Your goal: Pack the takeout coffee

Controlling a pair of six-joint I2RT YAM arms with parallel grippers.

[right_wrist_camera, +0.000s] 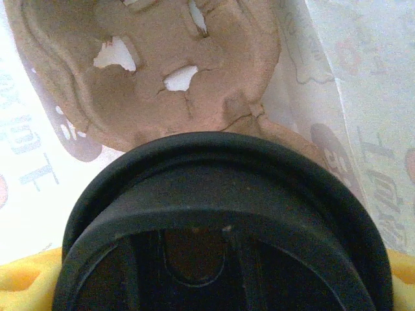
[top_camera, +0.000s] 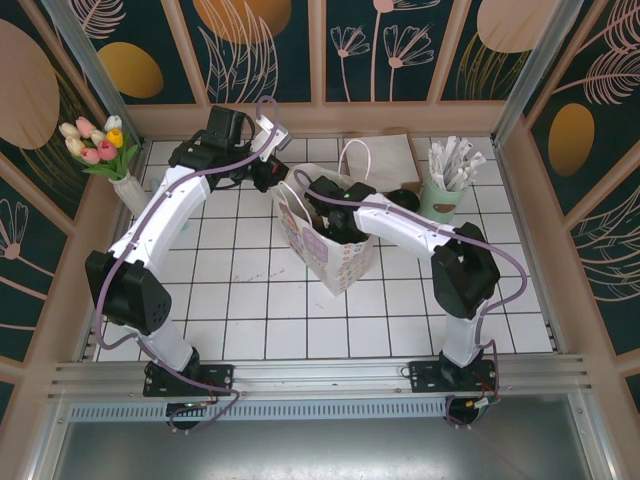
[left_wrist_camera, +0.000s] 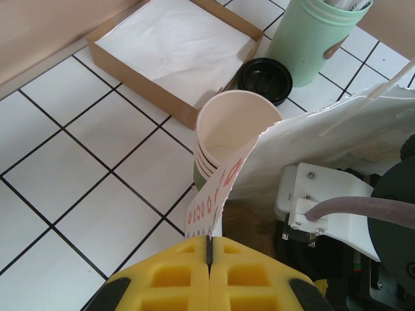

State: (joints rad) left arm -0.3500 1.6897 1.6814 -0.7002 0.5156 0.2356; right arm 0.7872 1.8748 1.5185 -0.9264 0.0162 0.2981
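Observation:
My right gripper [right_wrist_camera: 220,285] is down inside the white printed paper bag [top_camera: 335,255], shut on the takeout coffee [right_wrist_camera: 220,194]. Its round black lid lies between my yellow fingertips [right_wrist_camera: 19,278], and the cup's body is hidden under it. Just beyond the lid, in the bottom of the bag, lies a brown pulp cup carrier [right_wrist_camera: 162,71]. My left gripper [left_wrist_camera: 209,249] is shut on the bag's serrated top edge [left_wrist_camera: 214,201] and holds that side up. From above, the right arm reaches into the bag's mouth [top_camera: 325,190] and the left gripper [top_camera: 272,172] is at the bag's back rim.
A stack of empty paper cups [left_wrist_camera: 237,129] stands just behind the bag. A loose black lid [left_wrist_camera: 264,79], a pale mint cup of white sticks [left_wrist_camera: 318,39] and a cardboard box lined with white paper [left_wrist_camera: 175,45] lie at the back. A flower vase [top_camera: 100,145] stands far left.

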